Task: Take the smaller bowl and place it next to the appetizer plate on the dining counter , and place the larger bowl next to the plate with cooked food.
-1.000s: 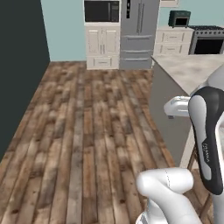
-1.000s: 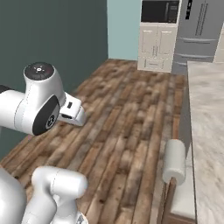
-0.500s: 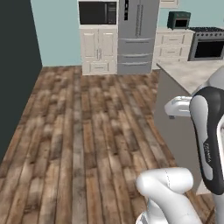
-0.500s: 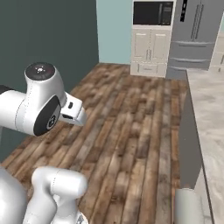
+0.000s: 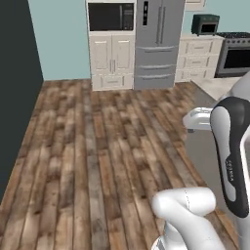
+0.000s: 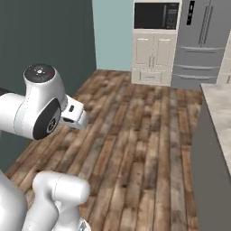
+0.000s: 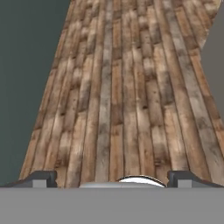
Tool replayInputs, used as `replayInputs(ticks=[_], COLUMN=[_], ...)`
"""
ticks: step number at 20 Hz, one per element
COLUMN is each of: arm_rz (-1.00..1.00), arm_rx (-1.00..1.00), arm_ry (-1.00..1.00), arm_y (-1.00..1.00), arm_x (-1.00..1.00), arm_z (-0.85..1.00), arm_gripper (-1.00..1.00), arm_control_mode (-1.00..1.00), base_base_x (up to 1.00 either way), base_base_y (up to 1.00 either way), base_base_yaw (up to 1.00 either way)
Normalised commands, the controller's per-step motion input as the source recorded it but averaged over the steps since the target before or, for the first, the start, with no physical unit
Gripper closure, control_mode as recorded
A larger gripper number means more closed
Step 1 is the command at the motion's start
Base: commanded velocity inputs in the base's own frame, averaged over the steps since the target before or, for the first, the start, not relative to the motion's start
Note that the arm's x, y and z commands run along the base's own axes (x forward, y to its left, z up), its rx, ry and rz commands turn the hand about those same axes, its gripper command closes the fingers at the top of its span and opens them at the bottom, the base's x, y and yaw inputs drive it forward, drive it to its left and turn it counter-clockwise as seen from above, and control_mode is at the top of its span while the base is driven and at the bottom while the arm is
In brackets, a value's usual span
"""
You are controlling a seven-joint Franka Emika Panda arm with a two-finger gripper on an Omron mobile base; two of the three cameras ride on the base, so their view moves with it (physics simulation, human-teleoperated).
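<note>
My gripper (image 7: 113,179) is open, its two dark fingertips (image 7: 42,178) standing far apart with nothing between them, looking down over bare wood floor (image 7: 118,87). My white hand (image 5: 196,118) juts from the dark-jointed arm beside a beige marble-look counter (image 5: 215,88), whose top (image 6: 219,101) and grey side lie at the right. In the right base view the hand (image 6: 76,116) hangs over the floor at the left. Both bowls and both plates are out of view.
White cabinets with a built-in microwave (image 5: 111,16) and a steel fridge (image 5: 158,39) line the far wall. A stove (image 5: 235,56) stands at the far right. A dark wall (image 6: 40,40) runs along the left. Wood floor stretches ahead.
The whole picture has shifted, so the base has driven. The far cabinets look nearer, and the pale stool has slid out of the right base view. The gripper stays open.
</note>
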Motion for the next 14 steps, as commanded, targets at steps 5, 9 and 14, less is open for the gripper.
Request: replayInputs(ticks=[5,9,14], arm_rz=[0.0,0.0,0.0], arm_rx=[0.0,0.0,0.0], arm_ry=[0.0,0.0,0.0], arm_y=[0.0,0.0,0.0], arm_x=[0.0,0.0,0.0], arm_z=[0.0,0.0,0.0], arm_gripper=[-1.0,-1.0,-1.0], arm_control_mode=[1.0,1.0,1.0], base_base_x=[1.0,1.0,1.0], base_base_y=[0.08,0.02,0.08], base_base_yaw=[-0.21,-0.25,-0.27])
